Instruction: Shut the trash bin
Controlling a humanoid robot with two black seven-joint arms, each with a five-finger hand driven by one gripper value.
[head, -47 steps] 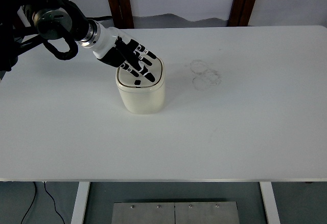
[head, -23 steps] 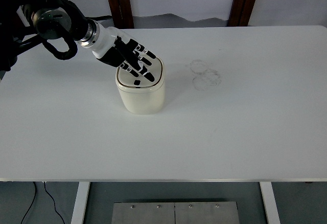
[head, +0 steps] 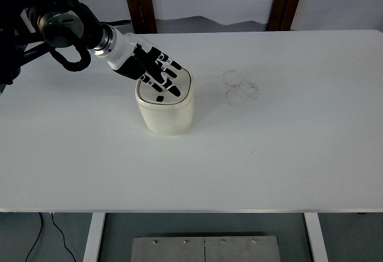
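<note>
On trash bin (head: 166, 109) lid: left robot hand (head: 154, 70), fingers spread flat.

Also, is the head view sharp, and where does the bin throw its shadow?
Head view: sharp and evenly lit, without strong glare; the trash bin throws only a faint soft shadow at its base; the left hand over its lid shows no blur.

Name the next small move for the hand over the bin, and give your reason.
Probably lift the left hand straight up and pull back. Its spread fingers lie flat over the trash bin, whose lid already appears level with the rim, so pressing seems finished.
</note>
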